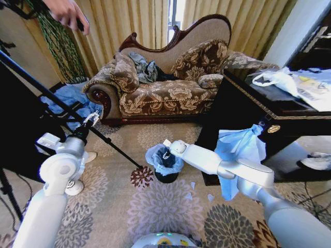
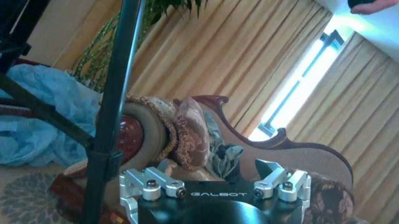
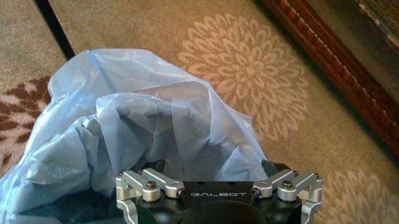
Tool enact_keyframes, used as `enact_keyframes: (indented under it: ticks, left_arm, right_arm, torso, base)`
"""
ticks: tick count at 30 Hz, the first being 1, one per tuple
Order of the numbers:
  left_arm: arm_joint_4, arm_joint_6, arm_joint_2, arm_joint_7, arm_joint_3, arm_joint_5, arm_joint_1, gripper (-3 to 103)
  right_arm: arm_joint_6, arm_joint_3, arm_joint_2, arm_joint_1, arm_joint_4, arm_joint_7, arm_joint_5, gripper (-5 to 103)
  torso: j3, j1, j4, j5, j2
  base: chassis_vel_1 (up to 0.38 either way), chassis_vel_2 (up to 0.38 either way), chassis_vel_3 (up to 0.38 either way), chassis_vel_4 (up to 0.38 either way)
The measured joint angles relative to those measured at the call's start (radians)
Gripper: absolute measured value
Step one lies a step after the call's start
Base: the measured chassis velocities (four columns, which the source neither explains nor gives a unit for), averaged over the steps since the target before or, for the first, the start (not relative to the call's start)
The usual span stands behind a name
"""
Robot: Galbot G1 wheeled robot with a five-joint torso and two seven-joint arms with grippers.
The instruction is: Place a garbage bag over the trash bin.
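Head view: the blue bag sits over the bin, but it is not neat yet

The trash bin stands on the flowery carpet, in the middle of the room, near the robot and in front of the sofa. The garbage bag is puffed up around the top of the bin. Its blue edge hangs over the rim, and the bin's black bottom peeks out below.

The right gripper is down at the bin's mouth, right at the bag. In the right wrist view the garbage bag bunches up just in front of the claw. The claw is wide apart, not pinching the plastic.

The left gripper is held up on the left, well apart from the bin, beside a black tripod leg. Its claw looks apart and holds nothing.

I think most of the job is done. What may be left is to spread the bag flat around the rim.
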Motion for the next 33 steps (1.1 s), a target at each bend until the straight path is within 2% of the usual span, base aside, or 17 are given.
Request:
enact_keyframes:
  ticks: [5, 18, 33]
  left_arm:
    - [0.000, 0.000, -0.002, 0.000, 0.005, 0.000, -0.007, 97]
    - [0.001, -0.001, 0.001, 0.001, -0.009, -0.002, 0.019, 97]
    - [-0.007, -0.006, -0.014, 0.002, -0.018, -0.002, 0.043, 97]
  right_arm:
    - [0.002, -0.003, -0.006, 0.005, -0.008, -0.004, 0.002, 100]
    - [0.025, 0.005, 0.034, -0.028, -0.095, -0.024, -0.022, 100]
    - [0.008, -0.045, 0.069, -0.010, -0.136, -0.060, -0.008, 100]
  torso:
    - [0.000, 0.000, -0.0002, 0.0000, 0.000]
    - [0.000, 0.000, 0.0000, 0.0000, 0.000]
    - [0.000, 0.000, -0.0003, -0.0002, 0.000]
  base:
    - [0.000, 0.000, 0.000, 0.000]
    - [0.000, 0.000, 0.000, 0.000]
    - [0.000, 0.000, 0.000, 0.000]
